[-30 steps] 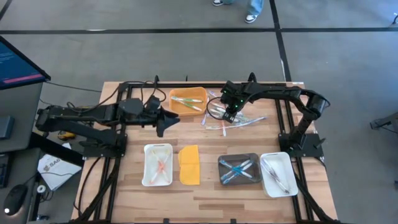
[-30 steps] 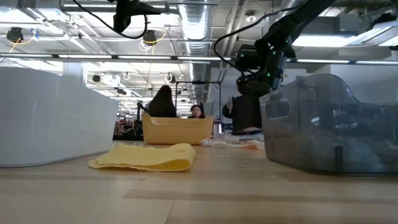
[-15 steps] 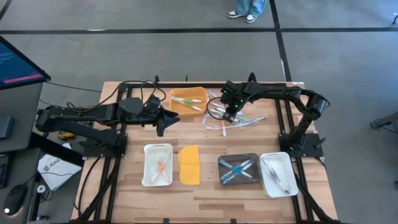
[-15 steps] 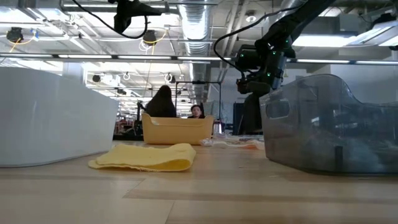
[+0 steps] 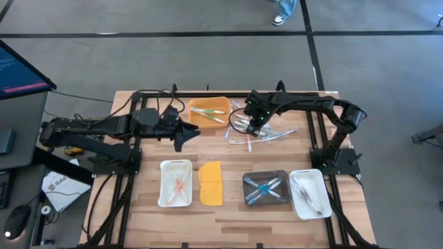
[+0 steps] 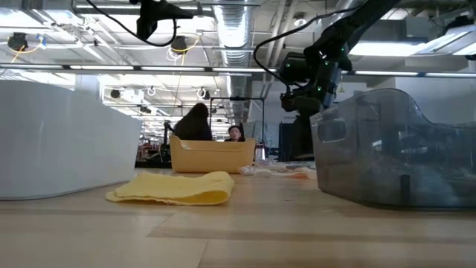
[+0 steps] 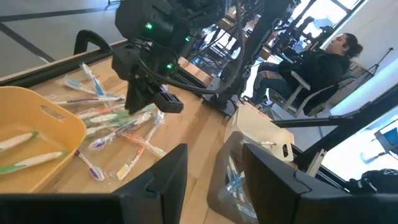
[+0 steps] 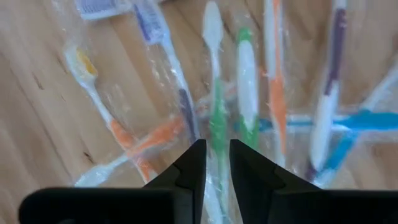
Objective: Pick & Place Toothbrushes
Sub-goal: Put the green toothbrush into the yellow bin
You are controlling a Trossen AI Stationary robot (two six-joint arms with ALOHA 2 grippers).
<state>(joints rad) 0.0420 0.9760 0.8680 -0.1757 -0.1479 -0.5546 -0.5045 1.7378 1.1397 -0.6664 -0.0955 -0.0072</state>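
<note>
Over the loose pile of wrapped toothbrushes at the counter's far side hangs the right pincer, its fingers drawn narrow with a green brush lined up in the gap; whether it grips yet, hard to say. Sorting by colour explains the layout: green ones lie in the orange tray, pink in the white tray, blue in the dark tray. Beside the orange tray the left pincer waits, parted and empty.
</note>
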